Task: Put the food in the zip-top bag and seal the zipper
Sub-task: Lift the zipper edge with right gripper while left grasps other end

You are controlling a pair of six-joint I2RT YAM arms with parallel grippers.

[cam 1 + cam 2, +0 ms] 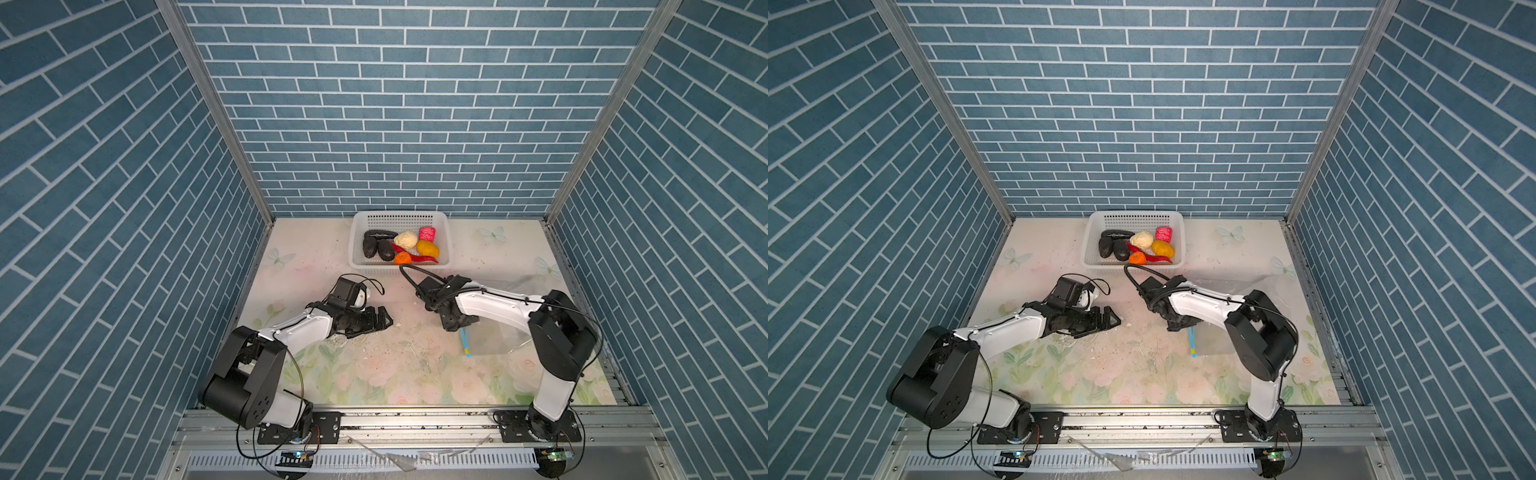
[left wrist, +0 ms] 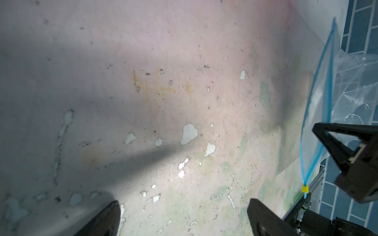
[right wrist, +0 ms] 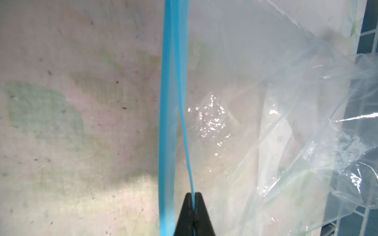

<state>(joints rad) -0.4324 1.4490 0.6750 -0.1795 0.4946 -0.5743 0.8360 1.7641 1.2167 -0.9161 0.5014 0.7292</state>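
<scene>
The food (image 1: 401, 246) lies in a white basket (image 1: 400, 215) at the back: black, cream, pink, yellow-orange and orange pieces and a red chilli. The clear zip-top bag (image 1: 494, 336) lies flat on the right, partly under my right arm. Its blue zipper (image 3: 167, 122) stands parted into two lips that meet at a yellow tab (image 2: 305, 189). My right gripper (image 3: 193, 194) is shut on the upper lip (image 3: 185, 132) and holds it above the lower one. My left gripper (image 2: 184, 204) hovers open over bare mat, left of the bag's mouth, holding nothing.
A worn floral mat (image 1: 395, 365) covers the table, and blue brick walls close it in on three sides. A metal rail (image 1: 415, 419) carrying both arm bases runs along the front edge. The basket stands just behind my right wrist.
</scene>
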